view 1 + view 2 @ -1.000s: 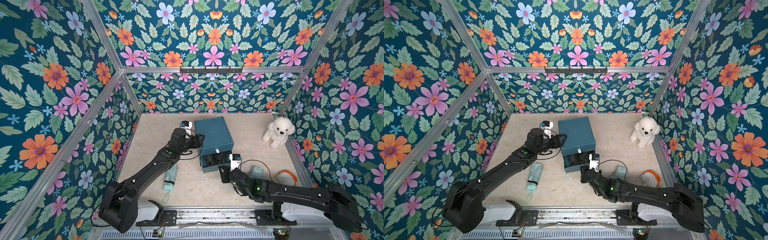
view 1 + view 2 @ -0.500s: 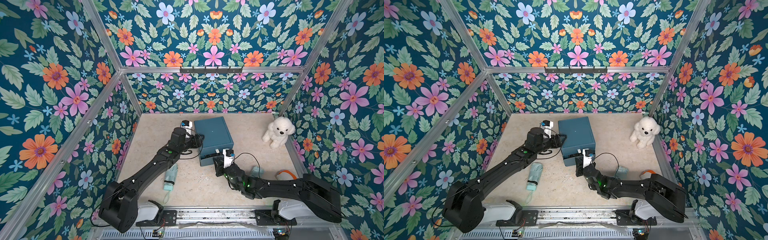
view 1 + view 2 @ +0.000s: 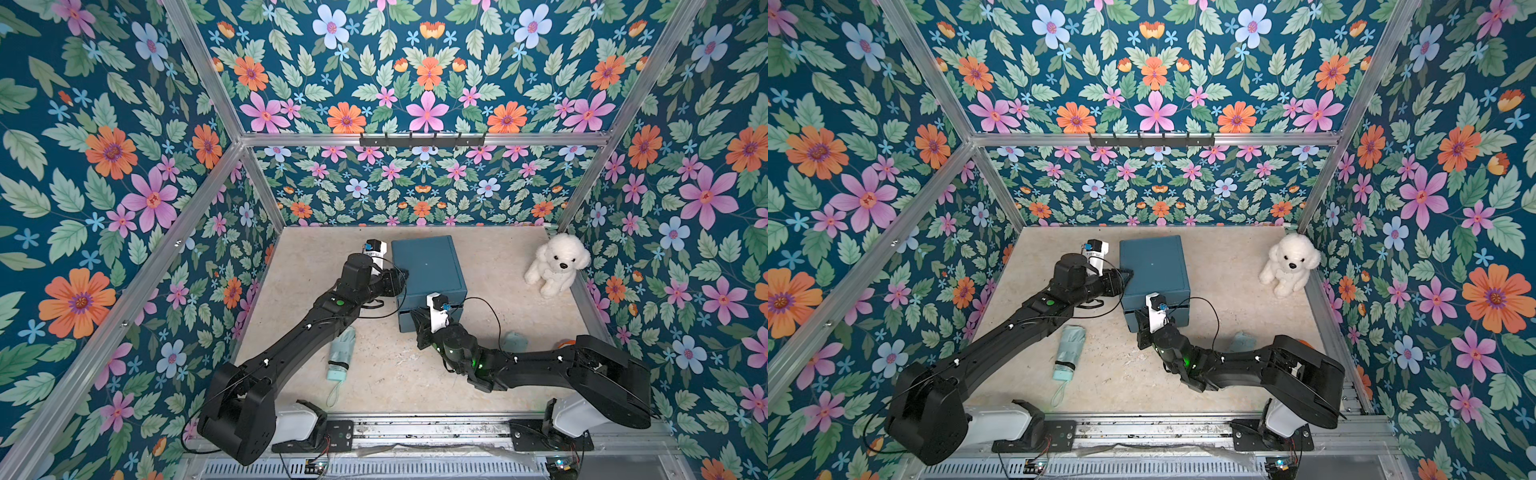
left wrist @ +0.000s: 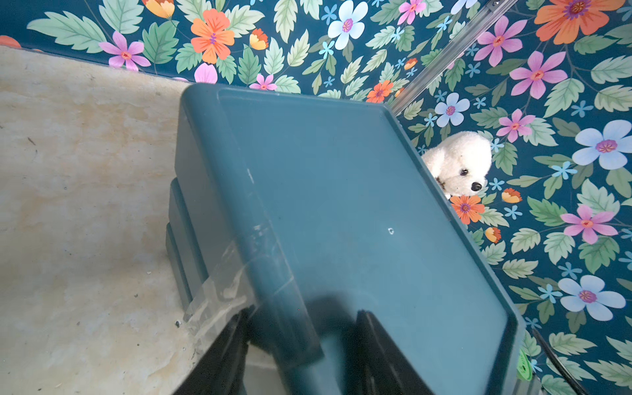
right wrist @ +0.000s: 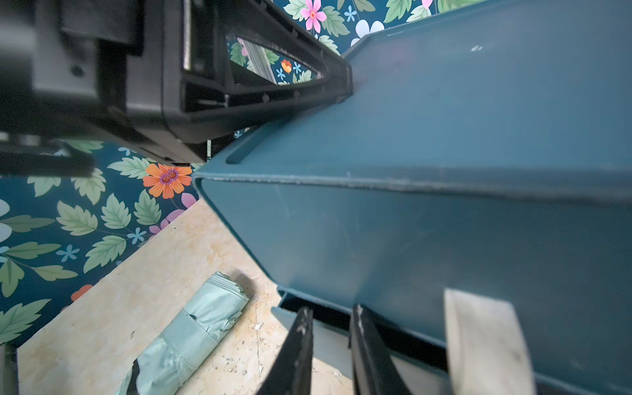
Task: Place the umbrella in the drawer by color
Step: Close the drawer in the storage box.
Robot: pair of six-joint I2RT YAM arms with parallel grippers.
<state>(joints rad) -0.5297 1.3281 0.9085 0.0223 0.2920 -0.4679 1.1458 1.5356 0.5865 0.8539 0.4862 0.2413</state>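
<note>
A folded mint-green umbrella [image 3: 341, 353] [image 3: 1069, 347] [image 5: 191, 335] lies on the floor, left of the front of the teal drawer cabinet [image 3: 428, 266] [image 3: 1154, 266] [image 4: 342, 191]. The bottom drawer [image 5: 328, 345] stands out by only a thin dark gap. My right gripper [image 3: 419, 322] [image 3: 1141, 326] [image 5: 330, 328] is at that drawer's front, jaws narrowly apart with nothing between them. My left gripper [image 3: 399, 282] [image 3: 1121, 282] [image 4: 301, 355] straddles the cabinet's top left edge, one finger along the side wall and one over the top.
A white plush dog [image 3: 557, 264] [image 4: 458, 167] sits in the far right corner. A pale teal item [image 3: 514, 341] and an orange one [image 3: 566, 344] lie on the floor by the right arm. A beige strip [image 5: 485, 342] hangs on the cabinet front. Floral walls enclose the floor.
The bottom drawer, open a second ago, has been pushed almost shut as my right arm moved toward the cabinet. The left arm has stayed put, and the umbrella has not moved.
</note>
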